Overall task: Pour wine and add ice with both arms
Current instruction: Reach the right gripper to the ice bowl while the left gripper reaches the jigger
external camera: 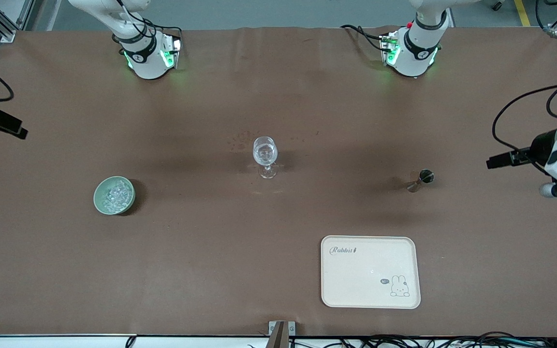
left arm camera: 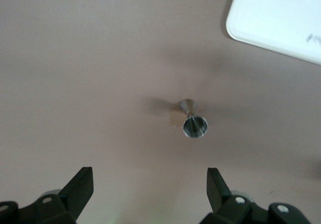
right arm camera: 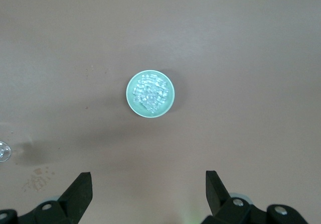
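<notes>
A pale green bowl (external camera: 114, 195) holds ice (external camera: 116, 193); the wine glass (external camera: 265, 155) and tray (external camera: 370, 271) look empty. The left gripper (left arm camera: 149, 191) hangs over a metal measuring cup (external camera: 420, 180), the right gripper (right arm camera: 148, 194) over the bowl, both with jaws apart.

Brown table (external camera: 211, 266); pale green bowl (external camera: 100, 200) of clear, whitish ice (external camera: 116, 194); clear wine glass (external camera: 265, 154); steel-grey jigger (external camera: 420, 180); cream tray (external camera: 356, 290) with rabbit drawing (external camera: 399, 285); white arms banded black.

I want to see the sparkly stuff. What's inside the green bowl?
The green bowl holds a heap of small clear ice chunks, glinting whitish. They cover the middle of the bowl, so its bottom is hidden under them.
</notes>
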`<state>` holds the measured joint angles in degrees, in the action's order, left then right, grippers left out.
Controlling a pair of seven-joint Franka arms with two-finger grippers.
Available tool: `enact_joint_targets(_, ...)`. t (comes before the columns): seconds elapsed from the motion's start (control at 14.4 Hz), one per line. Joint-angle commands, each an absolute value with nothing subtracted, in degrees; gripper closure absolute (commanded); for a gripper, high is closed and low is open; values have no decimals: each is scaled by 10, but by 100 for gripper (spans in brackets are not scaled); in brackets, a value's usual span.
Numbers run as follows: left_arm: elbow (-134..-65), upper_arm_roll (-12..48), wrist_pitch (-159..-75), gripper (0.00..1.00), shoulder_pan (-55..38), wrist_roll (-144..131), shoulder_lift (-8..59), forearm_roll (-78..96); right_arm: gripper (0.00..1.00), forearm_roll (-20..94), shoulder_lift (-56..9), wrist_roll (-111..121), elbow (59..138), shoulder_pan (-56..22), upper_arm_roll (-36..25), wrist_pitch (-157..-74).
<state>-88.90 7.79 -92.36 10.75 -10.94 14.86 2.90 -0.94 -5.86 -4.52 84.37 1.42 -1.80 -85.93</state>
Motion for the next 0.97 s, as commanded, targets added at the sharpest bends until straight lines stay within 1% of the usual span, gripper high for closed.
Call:
enact_joint_targets(0.0, -871, 79, -925, 1, 156, -150, 198, 92, 0, -8, -117, -38, 884, -3, -19, -930)
enact_joint_targets(0.21, -875, 79, -921, 2, 195, -213, 238, 162, 0, -8, -120, 17, 1001, 7, -19, -1073)
enact_joint_targets(0.42, -881, 79, -921, 4, 218, -243, 282, 213, 0, -8, -148, 52, 1076, 18, -19, -1191)
enact_joint_targets(0.62, -889, 79, -918, 6, 244, -264, 342, 296, 0, -8, -171, 106, 1156, 37, -19, -1327)
enact_joint_targets(0.9, -887, 81, -918, 7, 243, -280, 393, 305, 3, -9, -202, 115, 1209, 36, -20, -1417)
